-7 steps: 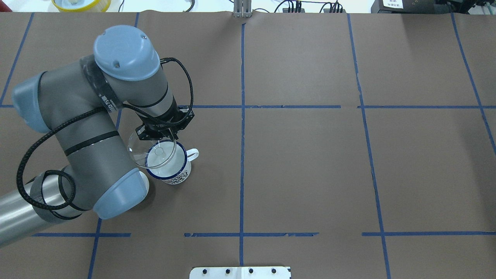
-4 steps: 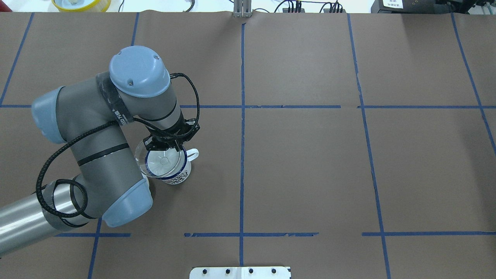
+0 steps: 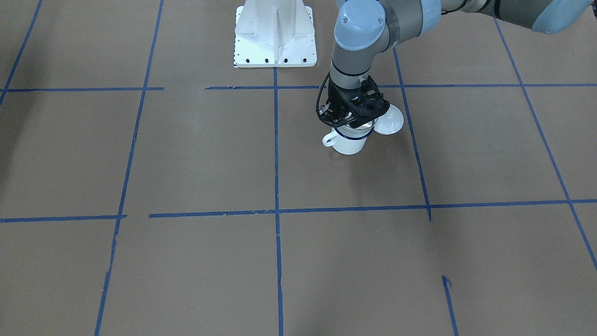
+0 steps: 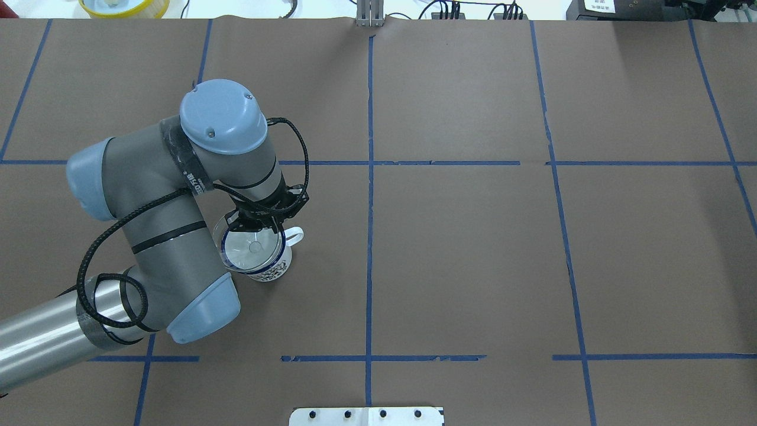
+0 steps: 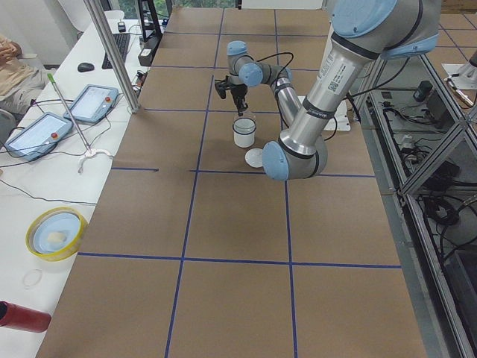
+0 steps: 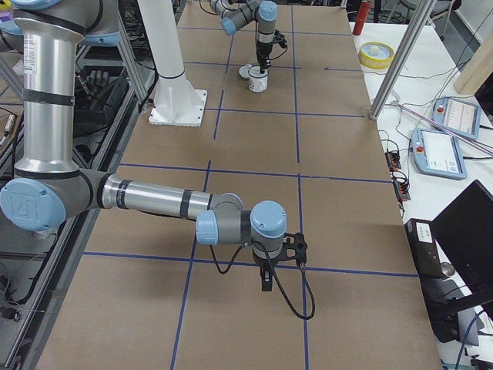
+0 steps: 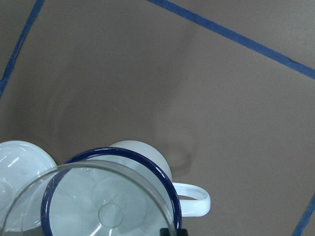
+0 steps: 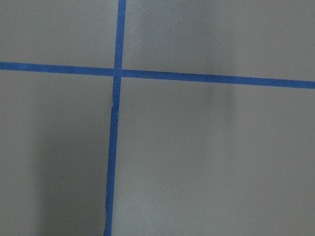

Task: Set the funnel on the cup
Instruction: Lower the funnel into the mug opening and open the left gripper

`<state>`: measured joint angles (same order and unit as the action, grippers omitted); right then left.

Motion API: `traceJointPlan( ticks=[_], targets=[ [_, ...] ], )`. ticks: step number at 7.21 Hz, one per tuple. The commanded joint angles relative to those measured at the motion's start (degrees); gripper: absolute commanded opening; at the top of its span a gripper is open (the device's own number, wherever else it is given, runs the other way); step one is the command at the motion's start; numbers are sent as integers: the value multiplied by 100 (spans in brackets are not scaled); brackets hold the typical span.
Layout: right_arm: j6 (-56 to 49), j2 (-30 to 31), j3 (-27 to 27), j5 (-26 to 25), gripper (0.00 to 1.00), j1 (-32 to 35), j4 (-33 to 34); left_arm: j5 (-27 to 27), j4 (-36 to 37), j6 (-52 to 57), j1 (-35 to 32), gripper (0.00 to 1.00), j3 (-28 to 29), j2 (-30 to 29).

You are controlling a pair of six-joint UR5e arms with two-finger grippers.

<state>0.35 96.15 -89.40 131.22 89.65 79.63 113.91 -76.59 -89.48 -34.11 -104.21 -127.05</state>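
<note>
The cup (image 4: pixel 269 267), a white mug with a dark blue rim and a loop handle, stands on the brown table left of centre. It also shows in the front view (image 3: pixel 350 143) and the left wrist view (image 7: pixel 165 174). My left gripper (image 4: pixel 259 224) is shut on the far rim of the clear funnel (image 4: pixel 251 247). The funnel's cone lies right over the cup's mouth, its stem pointing down into it (image 7: pixel 110 214). My right gripper (image 6: pixel 266 284) hangs low over bare table far from the cup. I cannot tell if it is open or shut.
A round white lid (image 3: pixel 389 122) lies on the table touching or close beside the cup, on my left arm's side (image 7: pixel 17 162). A yellow bowl (image 4: pixel 124 6) sits beyond the table's far edge. The white robot base plate (image 3: pixel 275 37) is at the near edge.
My left arm has carried the funnel to the right and down. The funnel was off to the cup's left and is now centred over its mouth.
</note>
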Motion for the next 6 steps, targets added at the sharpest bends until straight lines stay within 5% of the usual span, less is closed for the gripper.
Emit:
traceJointPlan(
  ticks=[1, 2, 3, 4, 5, 6],
  targets=[
    [0, 0, 1, 0, 100, 0, 0, 0, -163, 0, 1, 0, 146, -4],
    [0, 0, 1, 0, 100, 0, 0, 0, -172, 0, 1, 6, 146, 5],
    [0, 0, 1, 0, 100, 0, 0, 0, -172, 0, 1, 35, 138, 5],
    [0, 0, -7, 0, 100, 0, 0, 0, -164, 0, 1, 52, 129, 14],
    [0, 0, -8, 0, 100, 0, 0, -17, -163, 0, 1, 84, 120, 14],
    [0, 0, -8, 0, 100, 0, 0, -244, -155, 0, -8, 100, 42, 14]
  ],
)
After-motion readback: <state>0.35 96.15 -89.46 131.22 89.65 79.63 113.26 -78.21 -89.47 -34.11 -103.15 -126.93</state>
